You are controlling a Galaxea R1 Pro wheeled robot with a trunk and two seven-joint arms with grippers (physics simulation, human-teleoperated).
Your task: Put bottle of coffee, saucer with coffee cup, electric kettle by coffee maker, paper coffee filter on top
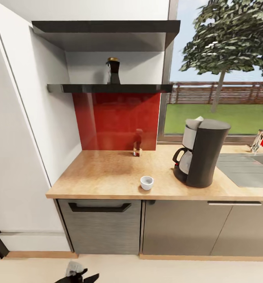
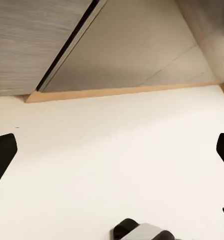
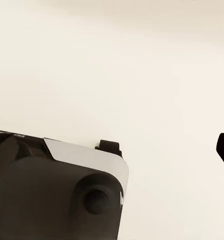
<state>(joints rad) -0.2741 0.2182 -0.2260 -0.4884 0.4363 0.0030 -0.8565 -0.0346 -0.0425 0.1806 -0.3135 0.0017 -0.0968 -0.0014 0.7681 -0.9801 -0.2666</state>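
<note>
We see the bottle of coffee (image 1: 113,71) upright on the kitchen shelf (image 1: 108,88), well above the desk (image 1: 104,173). Left gripper (image 2: 112,155) low by floor, released, nearer; right gripper's state: can't tell.

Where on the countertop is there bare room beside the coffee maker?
Bare worktop lies left of the coffee maker, between the wall and the small white cup, bordered behind by the red splashback. Right of the machine the sink crowds it.
</note>
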